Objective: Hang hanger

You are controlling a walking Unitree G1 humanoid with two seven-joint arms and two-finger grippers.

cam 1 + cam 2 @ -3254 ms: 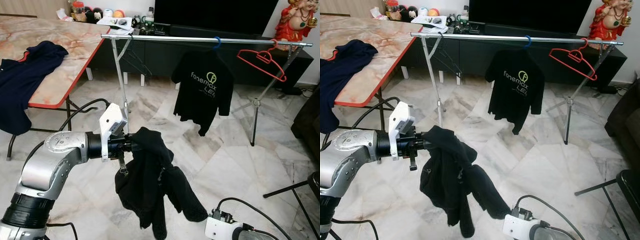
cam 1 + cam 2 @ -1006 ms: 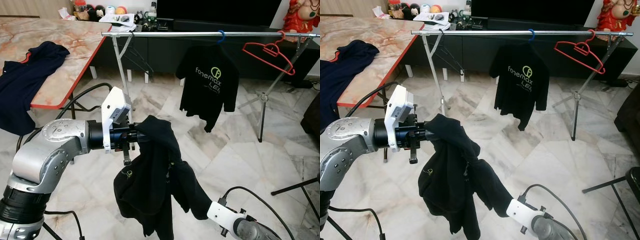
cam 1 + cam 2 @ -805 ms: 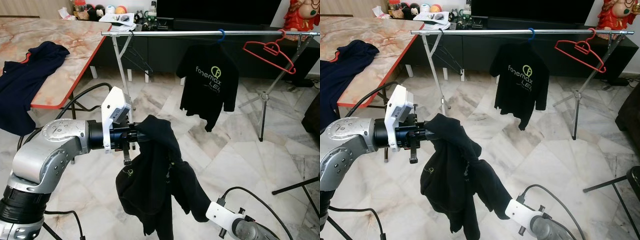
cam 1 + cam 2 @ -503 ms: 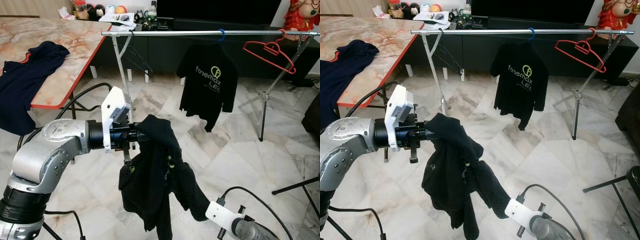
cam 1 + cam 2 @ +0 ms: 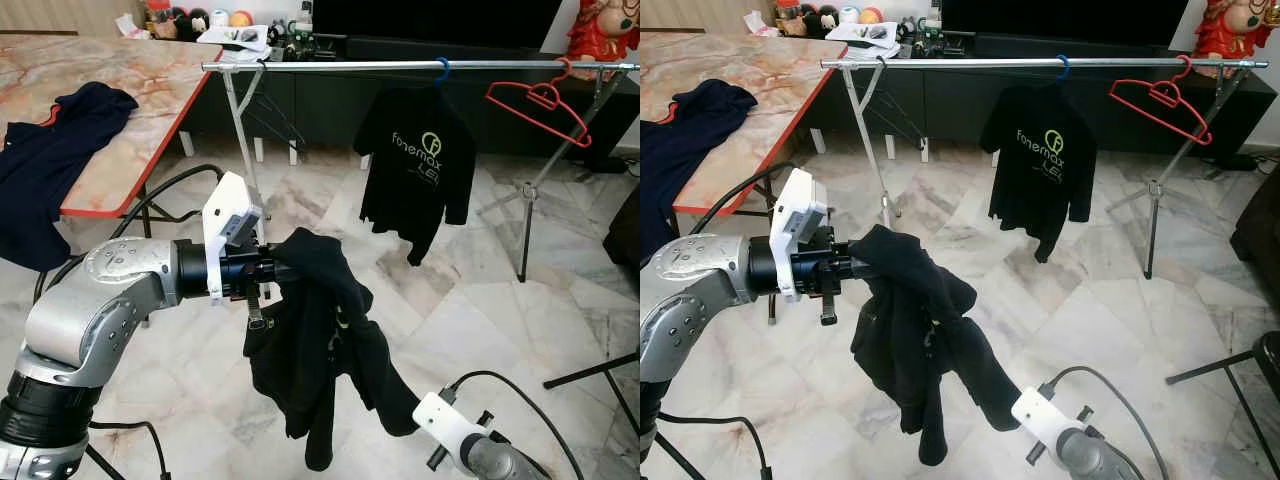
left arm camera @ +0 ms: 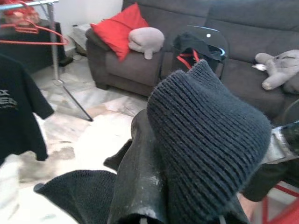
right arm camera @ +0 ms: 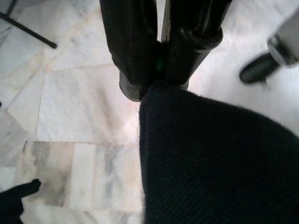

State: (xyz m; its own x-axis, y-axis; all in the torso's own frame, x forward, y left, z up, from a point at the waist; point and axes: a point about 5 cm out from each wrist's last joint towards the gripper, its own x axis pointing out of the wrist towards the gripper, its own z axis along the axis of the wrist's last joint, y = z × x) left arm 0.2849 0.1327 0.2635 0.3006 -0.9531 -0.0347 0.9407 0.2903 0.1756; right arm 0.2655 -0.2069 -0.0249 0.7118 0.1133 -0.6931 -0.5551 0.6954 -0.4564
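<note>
**Mia:** What changed just now?

**Ben:** The black sweater [image 5: 310,340] swung. A moment ago it hung down in folds with a small logo showing. Now it has turned, and its low end has lifted a bit. The right claw [image 7: 159,70] pulls that low end, and its two fingers are pressed together on the cloth.

**Mia:** And the left claw [image 6: 154,186]?

**Ben:** It holds the top of the sweater up in the air, in front of the robot. The knit cloth covers its fingers, so he cannot tell if they are apart or together.

**Mia:** Where is the hanger?

**Ben:** No hanger can be seen inside the sweater. It may be hidden under the cloth. The rail [image 5: 420,66] is well apart from the sweater, farther back in the room.

**Mia:** So the job is not done?

**Ben:** Not yet. The sweater still has to get up to the rail. The robot looks like it is straightening it first.

**Mia:** Count the things!

**Ben:** One rail. One black T-shirt [image 5: 415,170] hanging on a blue hook. One empty red hanger [image 5: 540,105]. One dark blue shirt [image 5: 45,160] on the worktop [image 5: 150,100]. One black sweater. Two claws.
</note>
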